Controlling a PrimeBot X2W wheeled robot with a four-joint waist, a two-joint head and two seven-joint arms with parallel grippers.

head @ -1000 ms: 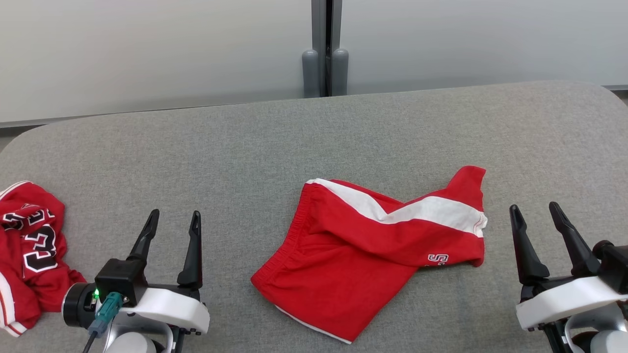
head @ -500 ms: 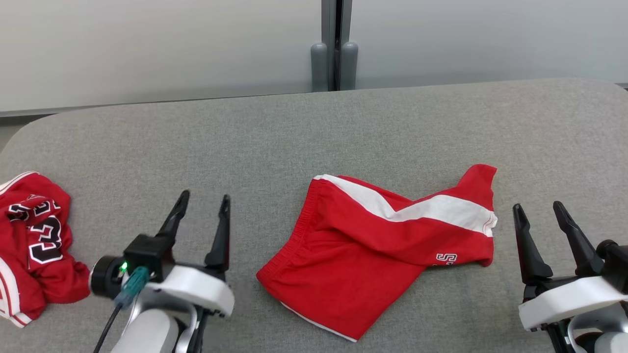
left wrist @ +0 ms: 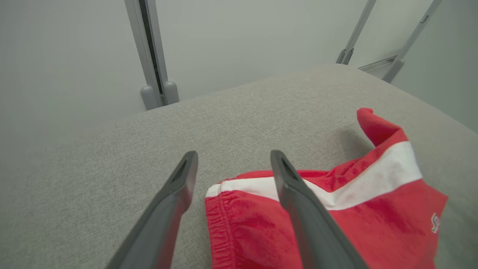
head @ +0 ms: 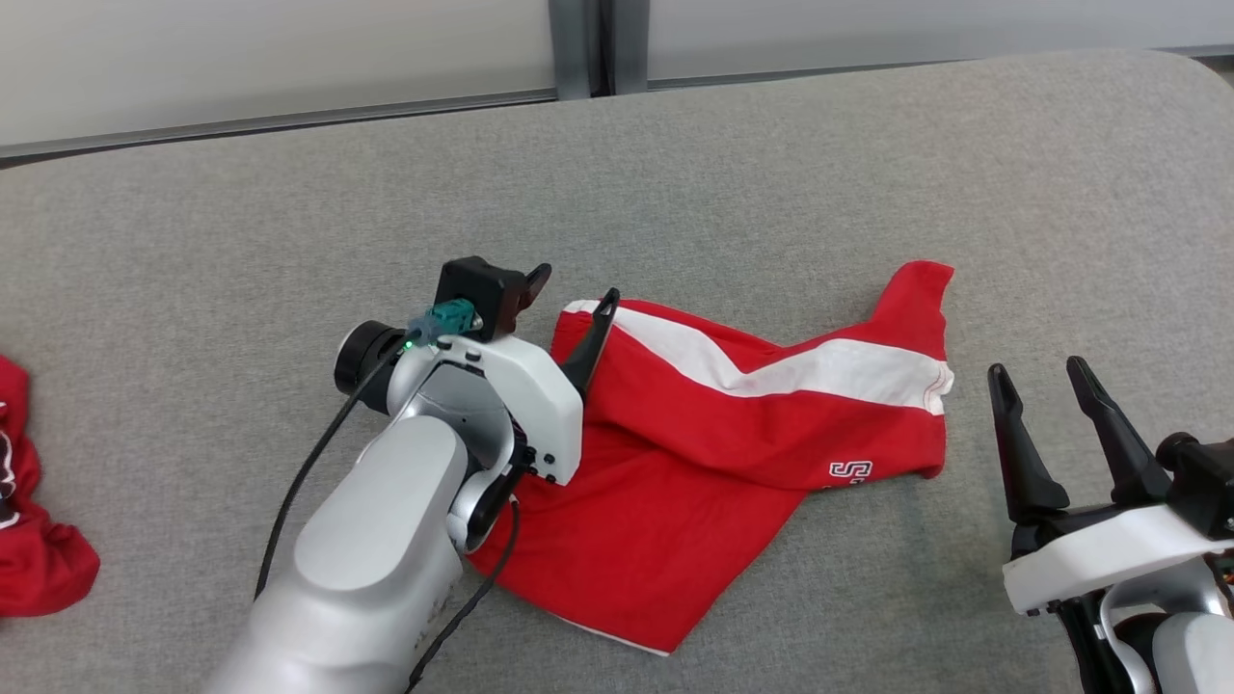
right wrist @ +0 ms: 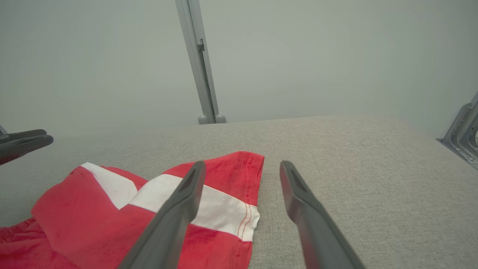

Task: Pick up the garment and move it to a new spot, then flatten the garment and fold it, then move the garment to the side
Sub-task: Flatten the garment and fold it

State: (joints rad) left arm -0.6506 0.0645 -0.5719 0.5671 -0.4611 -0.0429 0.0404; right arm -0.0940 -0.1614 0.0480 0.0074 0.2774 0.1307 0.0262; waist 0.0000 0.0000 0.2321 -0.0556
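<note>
Table: a wide grey fabric-covered table [head: 771, 173] with rounded corners runs across the head view and carries everything else.
Wall: a pale panelled wall [head: 241, 48] stands behind the table's far edge, split by a grey post [head: 583, 43].
Garment: the red shorts [head: 733, 453] lie crumpled near the middle of the table, a little to the robot's right. The elastic waistband is towards the left, one leg is folded over the other, and one corner sticks out at the far right.
Left arm: the pale left arm [head: 376, 569] reaches in from the lower left and covers the near left part of the shorts.
Right gripper: the right gripper [head: 1035, 368] hovers at the lower right, just beside the hem of the shorts. Its fingers are spread wide with nothing between them.
Left gripper: the left gripper [head: 576, 284] is at the far waistband corner with its fingers spread wide. In the left wrist view that corner sits between the two fingers. Neither finger touches the cloth.
Second garment: a bunched red jersey [head: 29, 540] lies at the left edge of the table, well apart from the shorts.
Stripe: a white stripe [head: 819, 371] crosses the far side of the shorts.
Lettering: small white lettering [head: 853, 470] is near the right hem and is too small to read.
</note>
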